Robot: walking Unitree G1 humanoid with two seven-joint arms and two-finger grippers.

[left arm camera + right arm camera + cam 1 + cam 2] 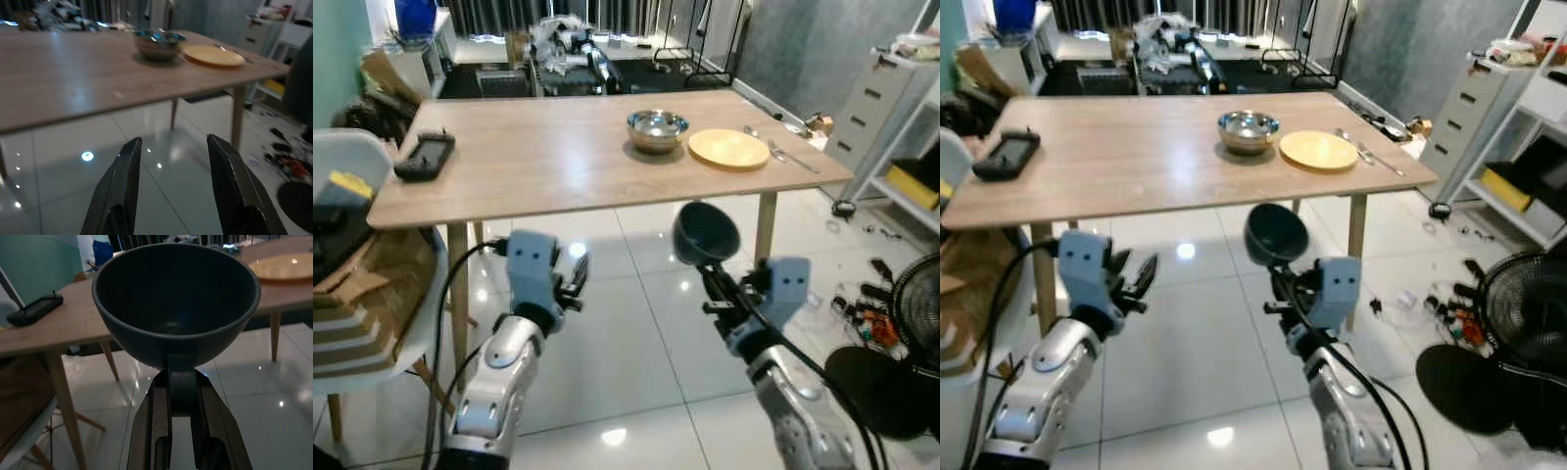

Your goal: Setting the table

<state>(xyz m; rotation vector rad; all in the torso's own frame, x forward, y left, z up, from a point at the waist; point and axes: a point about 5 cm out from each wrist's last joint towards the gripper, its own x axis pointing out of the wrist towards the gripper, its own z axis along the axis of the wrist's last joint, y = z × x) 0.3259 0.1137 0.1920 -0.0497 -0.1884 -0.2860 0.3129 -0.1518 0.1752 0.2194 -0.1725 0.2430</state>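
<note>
Ahead of my right gripper, clamped on a dark round bowl, stood the pale wooden table; carrying underway, next lifting over its edge, my left gripper empty, spread.

The robot has two shiny silver arms. Each wrist has a pale blue-grey box with little dark screw holes. Black cables loop along both arms. The left gripper and right gripper have long black fingers.

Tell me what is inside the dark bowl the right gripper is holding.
The dark bowl, clamped by the stem below it in the right gripper, looks empty: its bare inner wall and bottom show. Its underside is hidden.
</note>
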